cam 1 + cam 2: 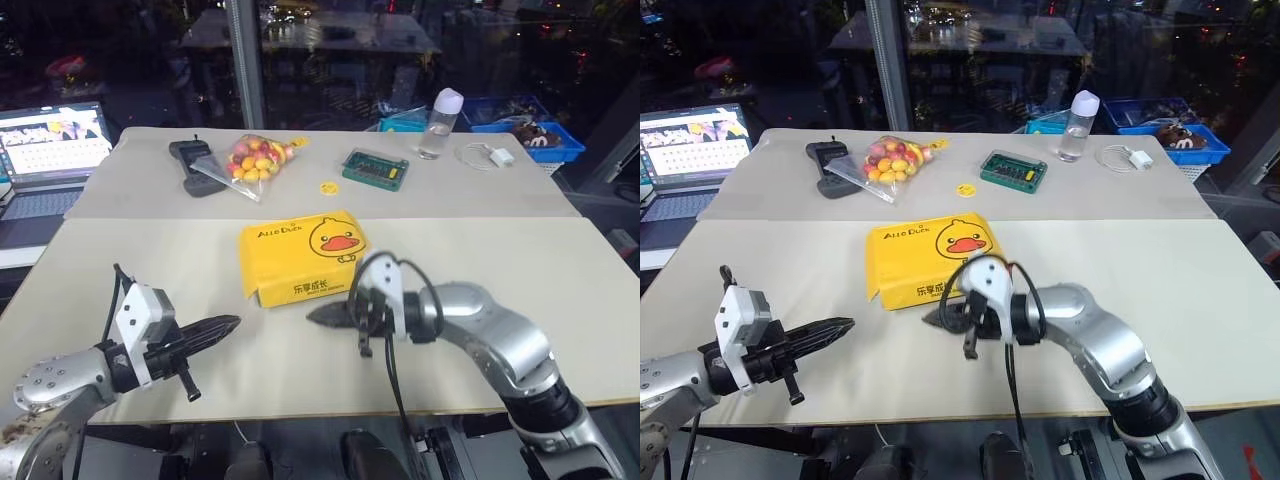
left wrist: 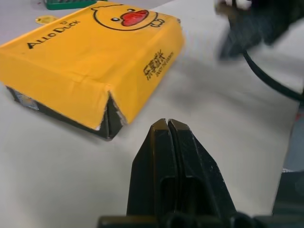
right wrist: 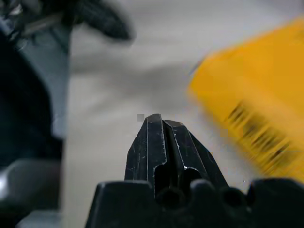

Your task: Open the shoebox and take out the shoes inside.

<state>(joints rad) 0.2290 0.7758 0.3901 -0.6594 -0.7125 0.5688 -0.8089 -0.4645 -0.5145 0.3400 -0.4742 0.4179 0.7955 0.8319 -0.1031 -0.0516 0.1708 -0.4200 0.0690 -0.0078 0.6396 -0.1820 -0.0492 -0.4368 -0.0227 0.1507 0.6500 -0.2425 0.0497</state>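
1. The left gripper [image 1: 232,323] hovers over the near left part of the bench [image 1: 520,270], its fingers [image 2: 167,142] pressed together on nothing and aimed toward the middle.
2. The right gripper [image 1: 312,314] sits near the middle of the front edge, fingers [image 3: 159,137] likewise closed and empty, pointing left toward the other gripper. Its tip lies just beside the near side of the shoebox; whether it touches the box cannot be told.
3. The shoebox [image 1: 300,255] lies flat on the bench just beyond both grippers, a little left of centre. Its yellow lid with the duck face is on and shut, so the shoes inside stay hidden. The left wrist view shows a black side under the lid at one corner.
4. Farther back, on the rear part of the bench, a small yellow disc [image 1: 327,187] lies behind the box.
5. Left of it sits a clear bag of coloured balls [image 1: 255,163], touching a black handheld device [image 1: 193,166].
6. To the right of the disc lies a green case [image 1: 375,169], then a clear bottle with a pale cap [image 1: 438,126] standing upright, and a white cable with a plug [image 1: 487,156].
7. Off the left end an open laptop [image 1: 50,150] shows a lit screen; off the far right stands a blue tray [image 1: 545,135].
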